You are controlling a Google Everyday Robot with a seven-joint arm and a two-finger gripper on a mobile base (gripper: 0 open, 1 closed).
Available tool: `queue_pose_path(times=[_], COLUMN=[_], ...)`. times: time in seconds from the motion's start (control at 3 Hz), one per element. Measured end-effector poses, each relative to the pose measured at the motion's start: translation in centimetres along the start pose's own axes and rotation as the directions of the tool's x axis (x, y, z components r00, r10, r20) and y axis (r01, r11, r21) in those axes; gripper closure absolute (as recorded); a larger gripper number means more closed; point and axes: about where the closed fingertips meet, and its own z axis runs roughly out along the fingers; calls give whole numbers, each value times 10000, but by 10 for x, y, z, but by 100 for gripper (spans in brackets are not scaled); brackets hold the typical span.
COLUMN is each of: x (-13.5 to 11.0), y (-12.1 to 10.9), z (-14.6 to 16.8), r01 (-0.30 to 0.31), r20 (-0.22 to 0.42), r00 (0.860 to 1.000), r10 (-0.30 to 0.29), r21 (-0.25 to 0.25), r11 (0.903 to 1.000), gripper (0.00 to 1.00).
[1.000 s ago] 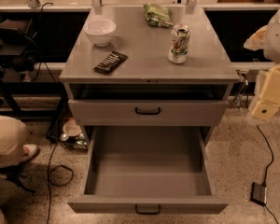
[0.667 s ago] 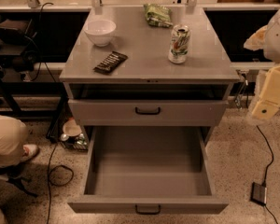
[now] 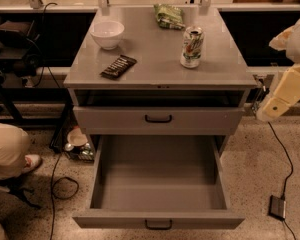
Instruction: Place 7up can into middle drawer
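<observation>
The 7up can (image 3: 192, 46) stands upright on the right side of the grey cabinet top (image 3: 155, 69), white-silver with green markings. The middle drawer (image 3: 159, 184) is pulled fully open below, its deep grey tray bare inside, with a small black handle (image 3: 158, 225) on its front. The cream-coloured fingers of my gripper (image 3: 285, 91) show at the right edge, right of the cabinet and well away from the can. My gripper itself is open.
A white bowl (image 3: 107, 34), a dark snack bar (image 3: 118, 66) and a green crinkly snack bag (image 3: 169, 15) lie on the cabinet top. The upper drawer front (image 3: 158, 119) is closed. A person's leg and shoe (image 3: 12, 156) and cables lie on the floor at left.
</observation>
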Motion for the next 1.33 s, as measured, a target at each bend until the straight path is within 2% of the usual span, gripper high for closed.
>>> queue_pose_path(times=[0.33,0.67,1.0,1.33], x=[16,39,41,41], y=[-37,-65,-93,-93], z=[30,66,70,70], r01=[-1117,-2301,-2834,-2833], r20=[921,2052,2798,2798], r00=[9900,9554,9303,9303], r10=[1072,2124,2372,2371], r21=[451,659,1377,1377], r11=[9927,9709,9491,9491], gripper=[0,0,0,0])
